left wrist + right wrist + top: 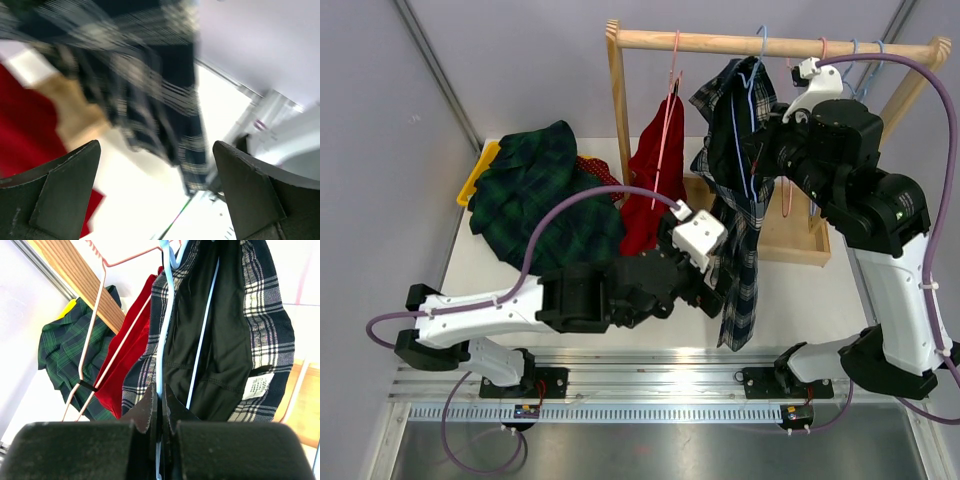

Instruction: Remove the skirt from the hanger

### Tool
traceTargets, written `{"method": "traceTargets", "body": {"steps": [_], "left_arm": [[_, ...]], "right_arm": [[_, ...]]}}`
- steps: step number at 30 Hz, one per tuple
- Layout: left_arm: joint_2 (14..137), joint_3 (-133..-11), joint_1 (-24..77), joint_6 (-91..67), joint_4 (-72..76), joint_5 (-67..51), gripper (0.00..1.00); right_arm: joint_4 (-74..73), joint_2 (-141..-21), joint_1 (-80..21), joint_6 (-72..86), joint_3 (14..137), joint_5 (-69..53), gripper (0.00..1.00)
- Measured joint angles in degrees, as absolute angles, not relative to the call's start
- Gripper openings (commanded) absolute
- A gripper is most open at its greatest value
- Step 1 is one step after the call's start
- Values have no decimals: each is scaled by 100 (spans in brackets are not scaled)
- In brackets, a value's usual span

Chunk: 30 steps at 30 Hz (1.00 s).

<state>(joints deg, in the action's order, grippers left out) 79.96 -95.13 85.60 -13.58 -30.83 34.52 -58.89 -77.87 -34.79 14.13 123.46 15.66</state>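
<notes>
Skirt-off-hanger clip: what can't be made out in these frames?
1. Left wrist view: navy-and-white plaid skirt motion-blurred; its gap to the open left gripper unclear.
2. Top view: right gripper hidden behind its own black wrist.
3. Right wrist view: hook of the light blue wire hanger cut off by top edge.
4. Top view: yellow object mostly covered by green plaid skirt.

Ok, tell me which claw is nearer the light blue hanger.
Right. The right claw is shut on the light blue hanger, gripping its wire. The left claw is open, lower down by the plaid skirt and its hanging hem, away from the hanger.
</notes>
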Motion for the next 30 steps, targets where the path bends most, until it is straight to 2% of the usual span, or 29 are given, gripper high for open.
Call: {"method": "traceTargets", "body": {"steps": [11,15,17,18,19,20,26,30], "left_arm": [[8910,-8414,8833,-1400,-884,3129,99],[9325,-8479,8836,-1293,-545,3450,86],[9472,-8556,8842,-1234,-475,3739,67],[9539,-8591,8847,-1173,-416,3972,54],[9557,-8593,8847,-1160,-373,4117,3],[9566,-8591,8847,-1118,-325,4305,0],[9533,-8578,8925,-847,-154,4984,0],[9408,-8464,9406,-727,-123,5513,0]], "right_arm": [[-6171,-7730,-3479,1594,12521,1608,0],[-6344,-7627,-3479,1623,12586,1662,0],[-6429,-7583,-3479,1629,12685,1702,0],[-6477,-7566,-3479,1629,12752,1708,0],[-6521,-7544,-3479,1629,12820,1710,0],[-6545,-7520,-3479,1632,12857,1715,0],[-6578,-7343,-3479,1623,12919,1911,0],[-6530,-7338,-3479,1579,12919,2073,0]]}}
